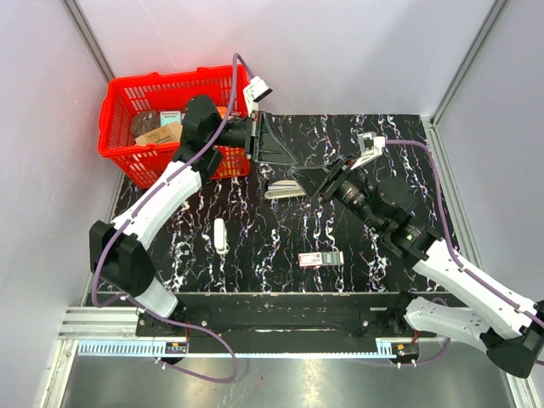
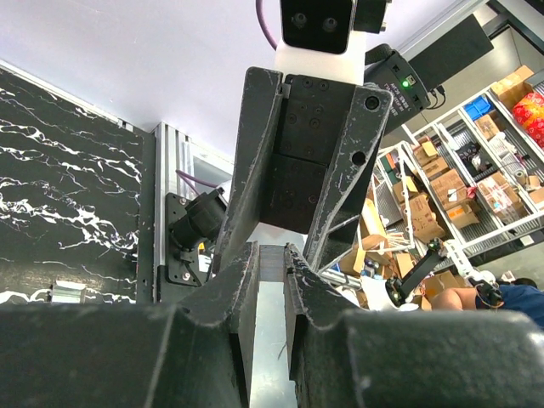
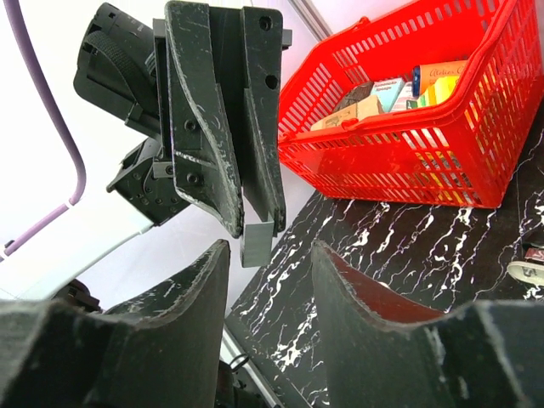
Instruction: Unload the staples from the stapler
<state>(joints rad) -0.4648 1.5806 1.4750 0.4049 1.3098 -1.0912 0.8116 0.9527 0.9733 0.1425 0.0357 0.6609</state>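
White links (image 1: 161, 204), black joints, purple cables (image 1: 95, 272); scuffed black left tool (image 3: 252, 223), right tool (image 3: 270, 289).

Light's bright and even from up top, so shadows on the table (image 1: 280, 238) are soft and faint. On my wrist cams my own fingers (image 3: 127, 340) sit so close to the lens they're dark and mushy, and the white wall (image 3: 25, 153) behind looks nearly blown out.
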